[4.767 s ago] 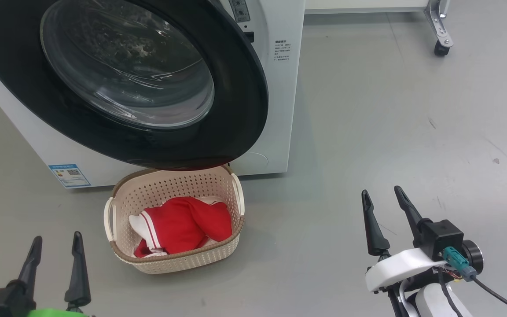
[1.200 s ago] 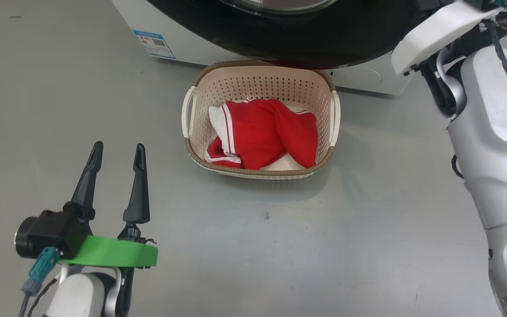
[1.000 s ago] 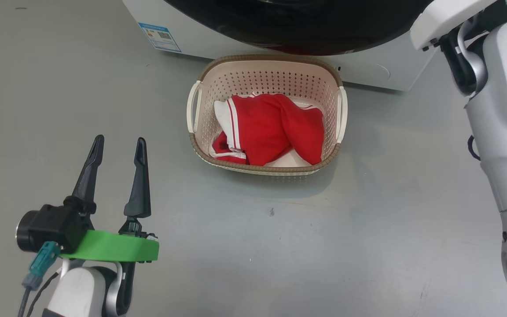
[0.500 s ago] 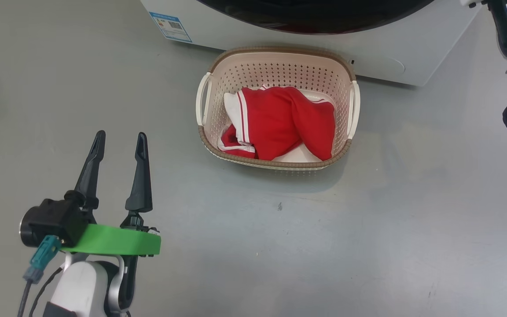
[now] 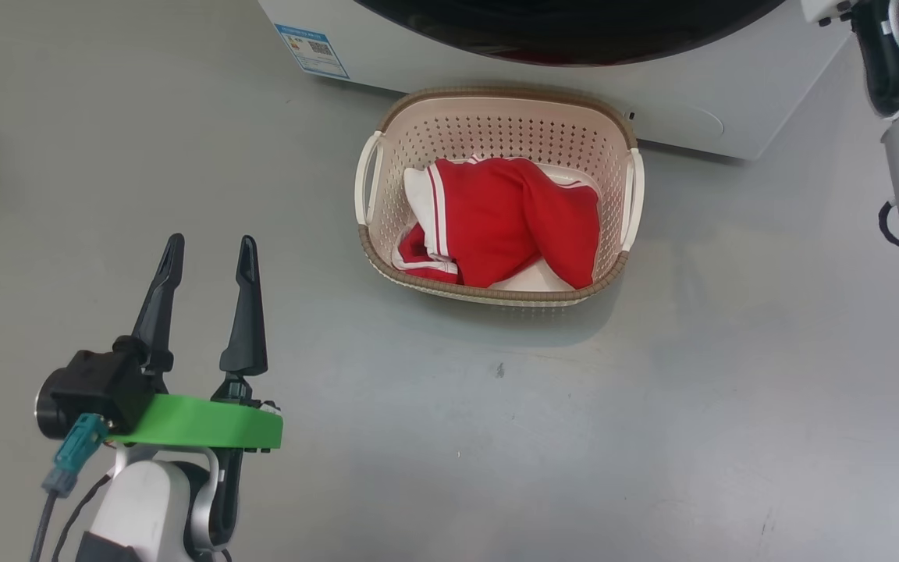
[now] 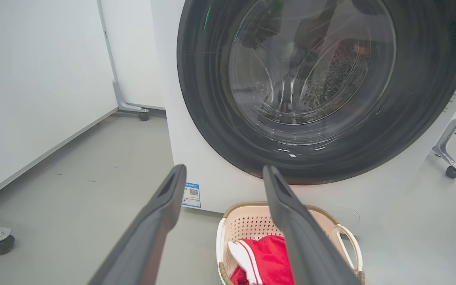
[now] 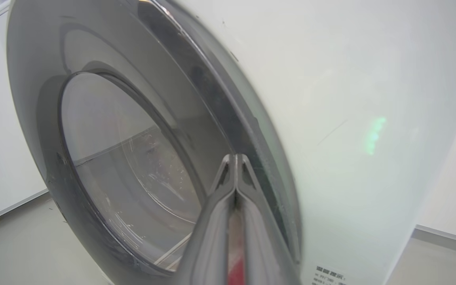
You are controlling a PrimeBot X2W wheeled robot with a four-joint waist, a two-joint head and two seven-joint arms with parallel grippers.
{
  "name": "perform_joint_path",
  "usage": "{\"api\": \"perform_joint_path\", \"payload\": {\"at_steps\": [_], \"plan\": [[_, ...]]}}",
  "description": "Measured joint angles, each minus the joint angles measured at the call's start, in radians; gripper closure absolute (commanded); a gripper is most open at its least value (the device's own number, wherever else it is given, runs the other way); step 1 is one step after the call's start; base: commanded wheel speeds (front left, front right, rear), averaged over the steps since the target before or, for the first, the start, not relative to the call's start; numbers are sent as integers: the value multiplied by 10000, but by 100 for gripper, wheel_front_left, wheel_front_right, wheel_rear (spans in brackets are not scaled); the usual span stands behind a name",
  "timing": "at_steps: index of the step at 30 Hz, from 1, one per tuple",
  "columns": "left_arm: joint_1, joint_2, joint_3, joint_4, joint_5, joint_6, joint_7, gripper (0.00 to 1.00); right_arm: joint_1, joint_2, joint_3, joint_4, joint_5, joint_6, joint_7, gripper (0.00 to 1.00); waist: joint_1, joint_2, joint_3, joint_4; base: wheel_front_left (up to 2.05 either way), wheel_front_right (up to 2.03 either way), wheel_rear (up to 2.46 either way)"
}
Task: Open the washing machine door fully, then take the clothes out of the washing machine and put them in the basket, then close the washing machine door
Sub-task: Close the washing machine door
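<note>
At the washing machine door (image 7: 133,150), the clenched right claw (image 7: 236,157) seemingly pushes it shut. Clothes (image 5: 508,226) fill the basket (image 5: 496,295); left claw (image 5: 211,240) hovers released.

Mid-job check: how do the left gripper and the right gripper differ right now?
The left gripper is open, fingers spread wide; the right gripper is shut, fingers pressed together. The left gripper is held well above the floor, apart from the basket; the right gripper is raised, its tips at the rim of the door. Whether they touch it I cannot tell. Both have two long dark fingers.
</note>
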Motion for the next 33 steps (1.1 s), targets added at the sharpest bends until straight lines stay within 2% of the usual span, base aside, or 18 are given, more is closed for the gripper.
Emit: {"api": "perform_joint_path", "payload": {"at_steps": [6,17,18,19,21,22,33], "plan": [[0,-8,174,65,0,12,0,0,244,378,75,142,244,12,-190,100,0,0,-194,-132,0,0,0],[3,4,362,278,-8,12,-2,0,1695,907,167,123,504,98,-408,100,0,0,-638,-666,0,0,0],[5,2,399,311,-81,12,-4,0,1862,972,163,94,543,98,-414,94,0,0,-686,-723,0,0,0],[12,10,439,332,-121,12,-4,0,2048,1030,165,61,543,98,-414,78,0,0,-739,-784,0,0,0],[18,42,527,345,-113,12,-4,0,2385,1124,184,-2,545,98,-414,12,0,0,-840,-915,0,0,0],[25,48,552,418,-111,13,-4,0,2722,1187,217,-113,591,100,-414,0,0,0,-949,-1044,0,0,0],[446,311,608,765,-109,15,2,0,4614,1388,-23,-1547,686,98,-414,0,0,0,-1656,-1800,0,0,0]]}}
